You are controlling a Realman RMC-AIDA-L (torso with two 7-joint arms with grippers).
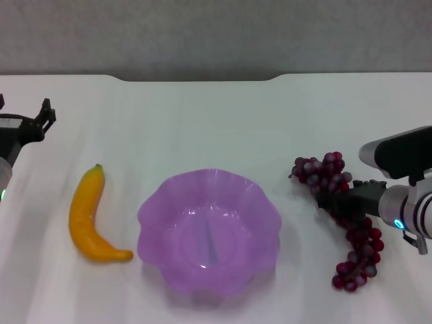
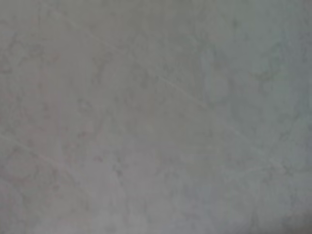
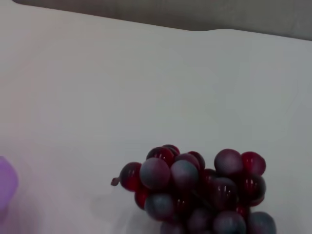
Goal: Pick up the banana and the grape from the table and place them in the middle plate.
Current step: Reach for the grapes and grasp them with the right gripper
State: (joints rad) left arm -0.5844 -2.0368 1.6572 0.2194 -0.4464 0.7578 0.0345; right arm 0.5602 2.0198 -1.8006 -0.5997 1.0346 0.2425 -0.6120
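The orange-yellow banana (image 1: pixel 90 217) lies on the white table (image 1: pixel 202 128) left of the empty light-purple middle plate (image 1: pixel 156 223). The dark red-purple grape (image 1: pixel 324 172) lies on the table right of the plate. My right gripper (image 1: pixel 329 201) reaches in from the right and sits over the middle of the bunch. The right wrist view shows the stem end of the grape (image 3: pixel 195 190) close below and a sliver of the plate (image 3: pixel 6 183). My left gripper (image 1: pixel 42 120) is parked at the table's far left, behind the banana. The left wrist view shows only the grey wall.
The table's far edge (image 1: pixel 202 77) meets a grey wall. Open tabletop lies behind the plate and between the plate and each fruit.
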